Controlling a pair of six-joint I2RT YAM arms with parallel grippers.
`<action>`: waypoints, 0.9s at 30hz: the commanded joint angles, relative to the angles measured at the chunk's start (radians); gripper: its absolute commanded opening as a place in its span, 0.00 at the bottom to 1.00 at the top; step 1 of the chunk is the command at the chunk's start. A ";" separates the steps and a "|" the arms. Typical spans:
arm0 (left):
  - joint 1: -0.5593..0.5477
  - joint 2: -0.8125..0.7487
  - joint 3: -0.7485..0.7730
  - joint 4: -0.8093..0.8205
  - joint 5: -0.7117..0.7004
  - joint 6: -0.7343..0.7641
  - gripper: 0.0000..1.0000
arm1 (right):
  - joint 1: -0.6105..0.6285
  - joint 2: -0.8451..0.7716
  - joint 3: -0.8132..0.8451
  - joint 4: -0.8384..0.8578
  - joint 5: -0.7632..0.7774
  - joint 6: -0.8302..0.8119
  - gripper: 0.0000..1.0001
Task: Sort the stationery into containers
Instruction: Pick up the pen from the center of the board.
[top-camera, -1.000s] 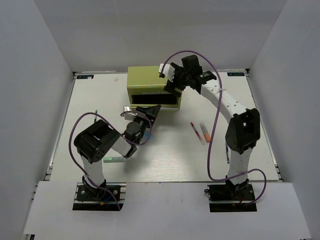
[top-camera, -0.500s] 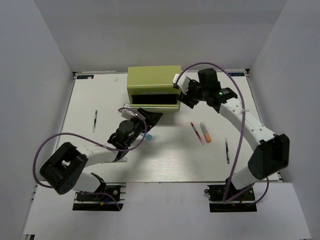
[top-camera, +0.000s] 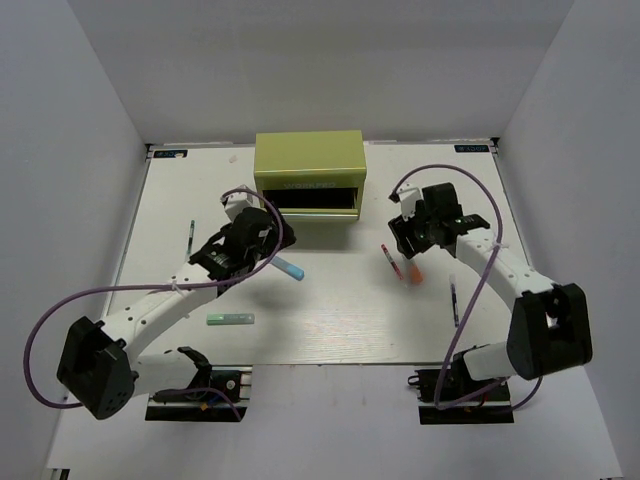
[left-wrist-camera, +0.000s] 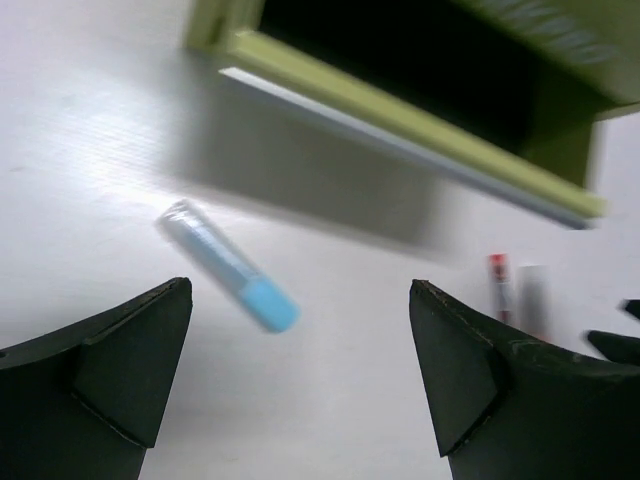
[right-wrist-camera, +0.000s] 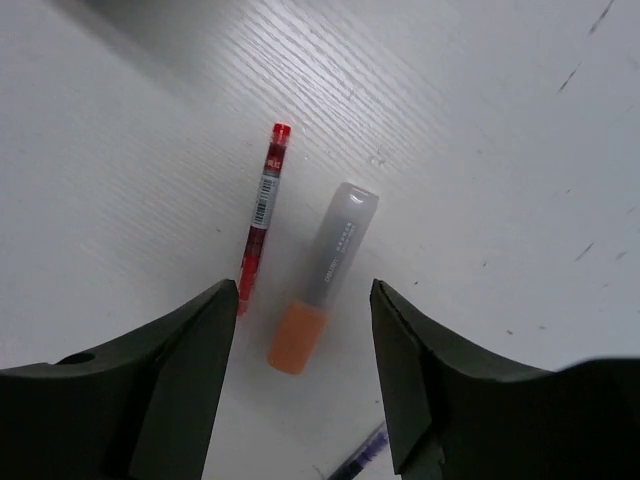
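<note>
The olive tool chest (top-camera: 308, 165) stands at the back with a drawer open (left-wrist-camera: 420, 90). My left gripper (top-camera: 268, 255) is open and empty (left-wrist-camera: 300, 380), just behind the light-blue/white marker (top-camera: 290, 268) (left-wrist-camera: 228, 265) lying on the table. My right gripper (top-camera: 403, 248) is open and empty (right-wrist-camera: 303, 370), above the red-white pen (top-camera: 386, 258) (right-wrist-camera: 260, 215) and the orange/grey marker (top-camera: 413, 270) (right-wrist-camera: 322, 275), which lies between its fingers. The pale green marker (top-camera: 231, 319) lies near the front left. A thin dark blue pen (top-camera: 455, 300) (right-wrist-camera: 360, 462) lies at the right.
Another thin dark pen (top-camera: 191, 240) lies at the far left of the table. White walls close in the table on three sides. Purple cables loop beside both arms.
My left arm has drawn back from the chest's front and turned left; the light-blue marker lies in the open. My right arm has swung from the chest down over the red-white pen and orange marker.
</note>
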 joint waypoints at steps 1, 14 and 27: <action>0.048 0.014 0.049 -0.226 -0.050 0.074 1.00 | -0.026 0.073 0.005 0.038 0.039 0.103 0.62; 0.271 0.149 0.083 -0.350 0.063 0.074 1.00 | -0.075 0.287 0.028 0.097 0.062 0.120 0.65; 0.415 0.205 0.117 -0.343 0.177 0.016 1.00 | -0.109 0.345 0.020 0.081 -0.019 0.105 0.32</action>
